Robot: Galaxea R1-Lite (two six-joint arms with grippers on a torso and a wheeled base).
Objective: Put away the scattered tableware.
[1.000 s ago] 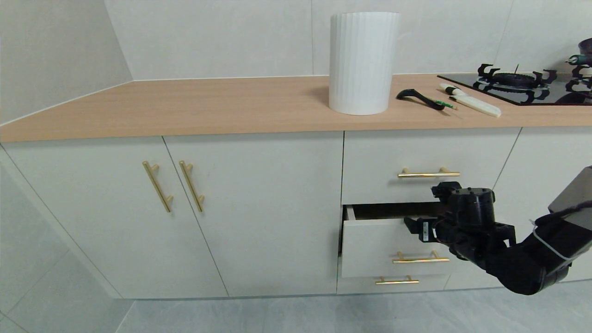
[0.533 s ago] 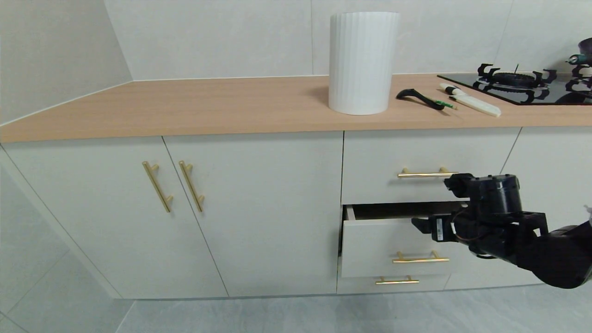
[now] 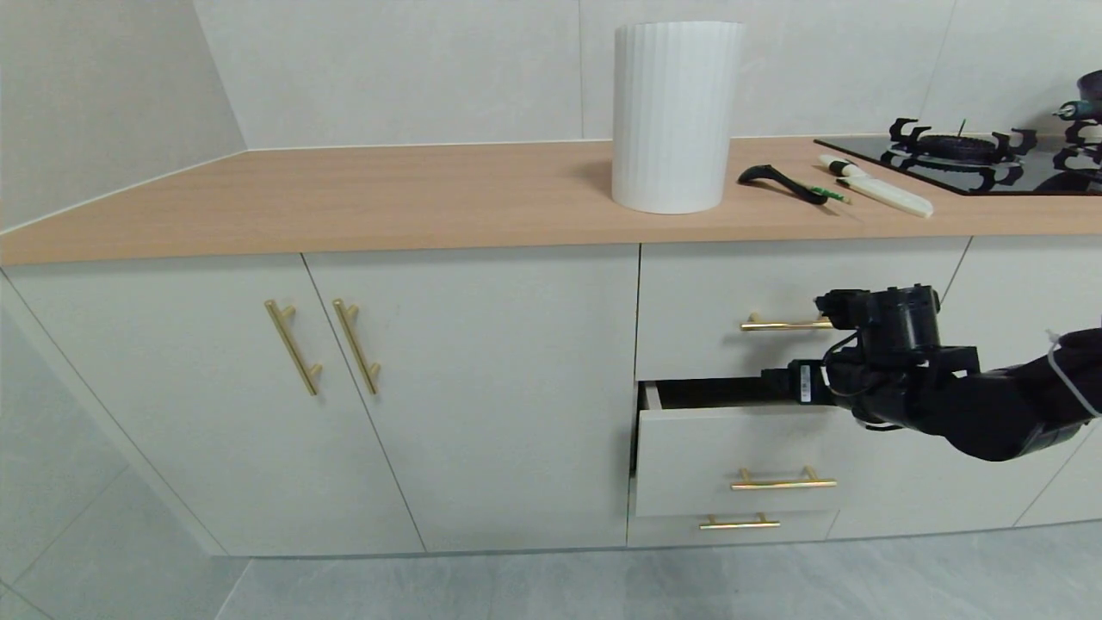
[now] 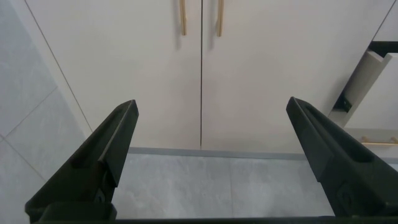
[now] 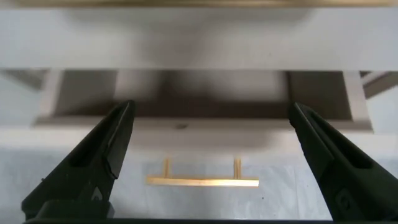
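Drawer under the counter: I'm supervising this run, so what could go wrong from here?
1. The drawer is open only partway, so tableware may not fit in.
2. The right gripper, jaws open, sits at that gap just below the upper handle and could catch it.
3. The black utensil lies near the white canister, which a reach might bump.

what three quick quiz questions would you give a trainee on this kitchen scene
1. True or false: the middle drawer is fully shut.
2. The white knife lies: A) on the countertop; B) on the floor; C) inside a drawer.
3. Fill in the blank: the right gripper, held in front of the drawer gap, has its fingers ___.

Key: 1 false (it stands partly pulled out); 2 A; 3 open.
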